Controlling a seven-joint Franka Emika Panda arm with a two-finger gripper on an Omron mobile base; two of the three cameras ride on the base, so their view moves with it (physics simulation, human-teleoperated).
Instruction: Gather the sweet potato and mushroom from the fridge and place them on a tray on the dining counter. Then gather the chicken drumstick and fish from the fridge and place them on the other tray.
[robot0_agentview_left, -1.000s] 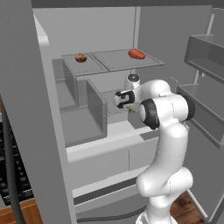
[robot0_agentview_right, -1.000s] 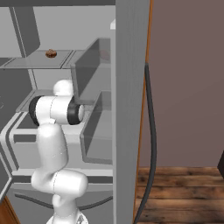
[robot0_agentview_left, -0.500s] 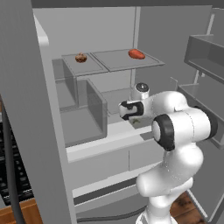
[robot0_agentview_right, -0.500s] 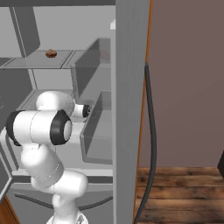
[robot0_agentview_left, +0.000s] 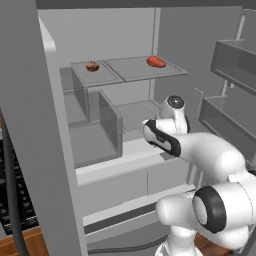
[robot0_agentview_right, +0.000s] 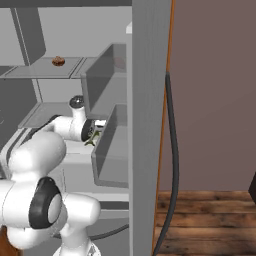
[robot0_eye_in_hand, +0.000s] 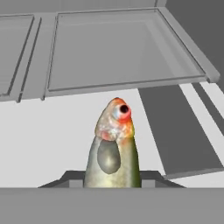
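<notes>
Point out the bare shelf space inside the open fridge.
Free: the upper glass shelf between the small brown food item and the orange-red one; also the pale floor left of the clear divider. Crowded: right of it, where the white arm's gripper holds the silvery, red-headed fish.

left base: behind-left, facing the open fridge (robot0_agentview_left: 125, 165) interior, mid-range | right base: behind-right, same shelves from the other side | hand: close, along the fish (robot0_eye_in_hand: 113, 148) toward shelves
</notes>
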